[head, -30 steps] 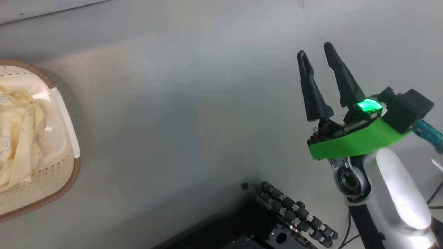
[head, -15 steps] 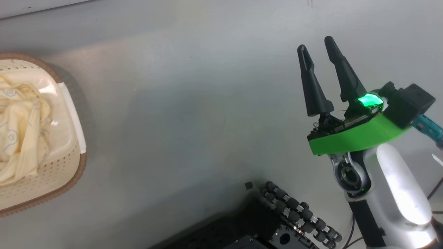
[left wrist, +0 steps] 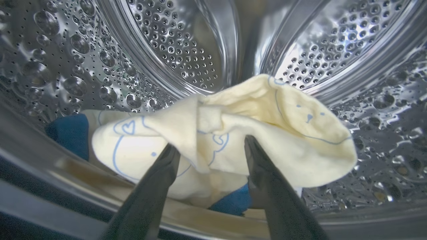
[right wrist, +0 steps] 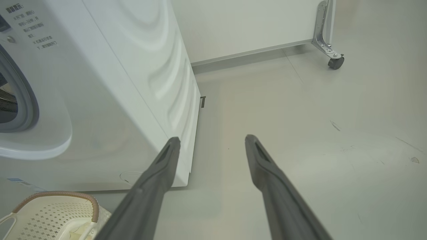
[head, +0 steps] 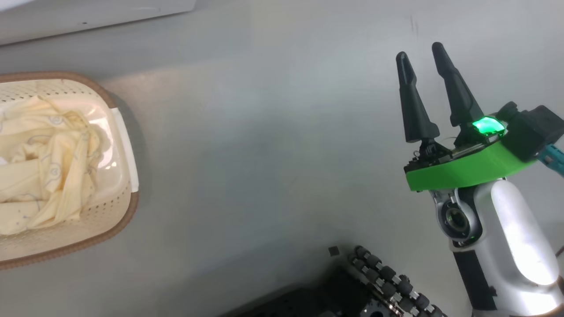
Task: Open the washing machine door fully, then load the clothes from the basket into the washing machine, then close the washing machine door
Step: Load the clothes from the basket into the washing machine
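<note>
left fingers (left wrist: 150, 193) spread wide inside the perforated steel drum (left wrist: 173, 43), gripping nothing, pale cream-yellow line-printed garment (left wrist: 267, 110) slumped between and just past their tips atop a dark blue cloth (left wrist: 68, 131), right fingers (head: 414, 105) wide apart over the grey floor (head: 264, 154), more cream clothes (head: 48, 158) in the brown-rimmed perforated cream basket (head: 128, 145).

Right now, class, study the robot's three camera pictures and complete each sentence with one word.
1. The cream garment with line drawings lies inside the steel ___.
2. Its drawings are in ___ lines.
3. The right claw is ___ and holds nothing.
4. More cream clothes lie in the brown-rimmed ___ on the floor.
Missing words: drum; blue; open; basket.
</note>
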Controlling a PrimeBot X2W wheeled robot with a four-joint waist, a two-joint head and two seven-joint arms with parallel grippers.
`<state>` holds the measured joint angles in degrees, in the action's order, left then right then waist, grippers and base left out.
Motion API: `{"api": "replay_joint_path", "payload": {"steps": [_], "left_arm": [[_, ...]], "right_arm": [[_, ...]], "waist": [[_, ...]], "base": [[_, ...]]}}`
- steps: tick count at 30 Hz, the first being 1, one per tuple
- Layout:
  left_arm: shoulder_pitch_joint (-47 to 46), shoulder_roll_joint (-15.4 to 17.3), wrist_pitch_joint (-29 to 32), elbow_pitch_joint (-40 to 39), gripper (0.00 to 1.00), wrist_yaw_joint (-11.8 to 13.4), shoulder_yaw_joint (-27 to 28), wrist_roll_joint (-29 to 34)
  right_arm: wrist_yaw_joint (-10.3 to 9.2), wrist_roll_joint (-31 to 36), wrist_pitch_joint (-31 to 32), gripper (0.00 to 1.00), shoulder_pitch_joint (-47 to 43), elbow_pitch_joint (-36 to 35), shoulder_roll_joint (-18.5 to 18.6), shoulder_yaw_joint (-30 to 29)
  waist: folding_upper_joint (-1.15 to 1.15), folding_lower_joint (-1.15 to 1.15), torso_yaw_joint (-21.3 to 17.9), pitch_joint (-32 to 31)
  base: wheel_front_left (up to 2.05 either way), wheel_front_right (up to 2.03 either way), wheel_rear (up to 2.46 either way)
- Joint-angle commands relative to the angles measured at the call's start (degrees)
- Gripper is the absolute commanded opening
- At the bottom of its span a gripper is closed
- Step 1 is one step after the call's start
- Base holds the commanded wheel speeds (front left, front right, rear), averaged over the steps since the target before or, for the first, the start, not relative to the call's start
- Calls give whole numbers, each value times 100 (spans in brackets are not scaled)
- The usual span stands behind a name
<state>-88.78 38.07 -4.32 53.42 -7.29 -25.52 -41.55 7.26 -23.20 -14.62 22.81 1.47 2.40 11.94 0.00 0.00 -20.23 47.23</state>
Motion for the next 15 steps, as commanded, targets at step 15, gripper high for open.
{"api": "replay_joint_path", "payload": {"steps": [15], "left_arm": [[2804, -159, -1024, -1767, 100, 692, 260, -169]], "right_arm": [[23, 484, -38, 100, -550, -32, 48, -451]], "waist": [[0, 0, 730, -1081]], "base": [[0, 0, 0]]}}
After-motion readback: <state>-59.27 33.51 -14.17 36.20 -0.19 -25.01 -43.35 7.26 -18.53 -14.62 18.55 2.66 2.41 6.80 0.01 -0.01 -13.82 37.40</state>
